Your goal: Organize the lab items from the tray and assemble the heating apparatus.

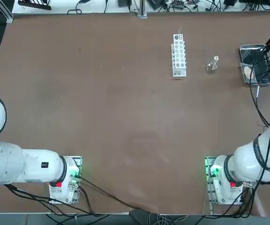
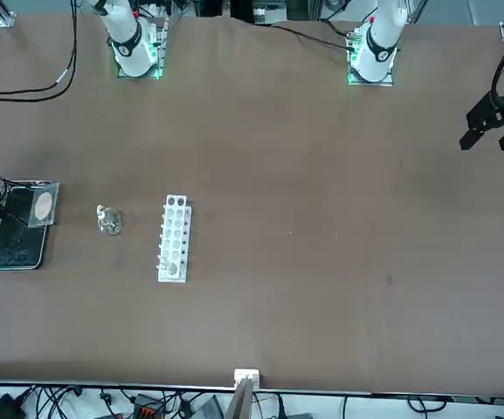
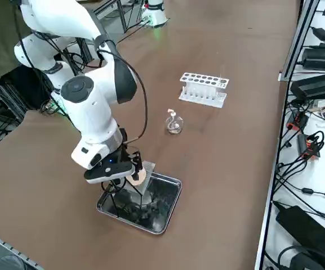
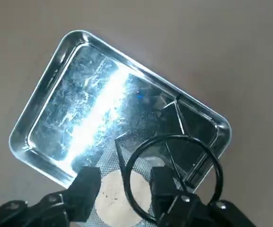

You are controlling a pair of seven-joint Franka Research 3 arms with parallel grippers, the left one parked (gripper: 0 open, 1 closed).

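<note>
Right wrist view: right gripper (image 4: 122, 191) hangs over the tray (image 4: 46, 90), jaws parted astride the tripod (image 4: 171, 177) ring. Risk: closing could snag the mesh pad (image 4: 112, 198) beneath. Burner (image 1: 212, 65) stands on the table near the tray.

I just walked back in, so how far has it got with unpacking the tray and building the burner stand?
Done: the glass burner stands on the table beside the tube rack. In hand: the right gripper, open, is over the tray, straddling the wire tripod ring. Left: tripod and mesh pad remain in the tray; nothing is assembled.
</note>
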